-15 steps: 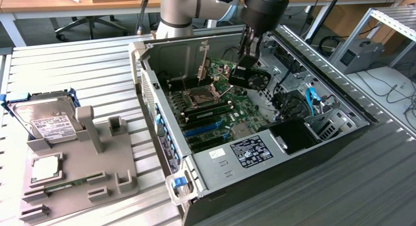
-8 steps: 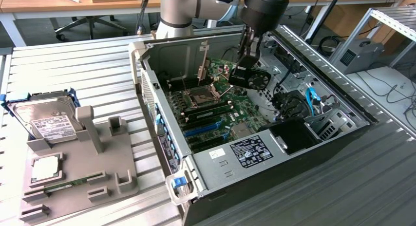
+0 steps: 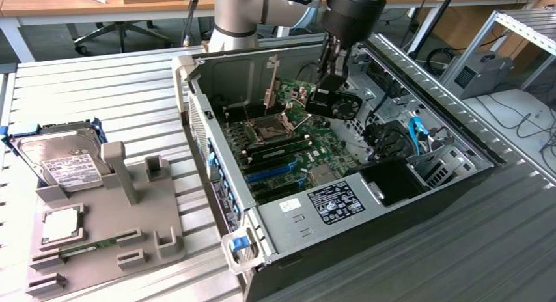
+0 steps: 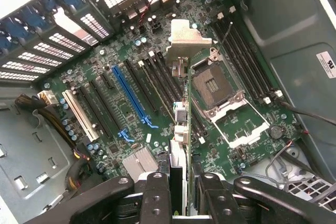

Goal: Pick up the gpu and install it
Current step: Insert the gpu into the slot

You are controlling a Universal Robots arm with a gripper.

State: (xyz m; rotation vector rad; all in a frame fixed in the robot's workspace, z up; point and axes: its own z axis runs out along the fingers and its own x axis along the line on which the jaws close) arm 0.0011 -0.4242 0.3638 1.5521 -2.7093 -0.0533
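Gripper black fingers clamp the gpu, thin green card edge-on with silver bracket, above the motherboard inside the open metal PC case. Blue slot, bare CPU socket below; silver hard drive on grey tray.

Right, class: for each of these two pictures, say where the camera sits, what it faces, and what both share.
Exterior view: off the arm, above the bench, looking down into the open computer case; arm and gripper show, holding the gpu.
Wrist view: on the wrist, looking down at the motherboard; gripper fingers show.
Shared: gpu, motherboard, CPU socket.
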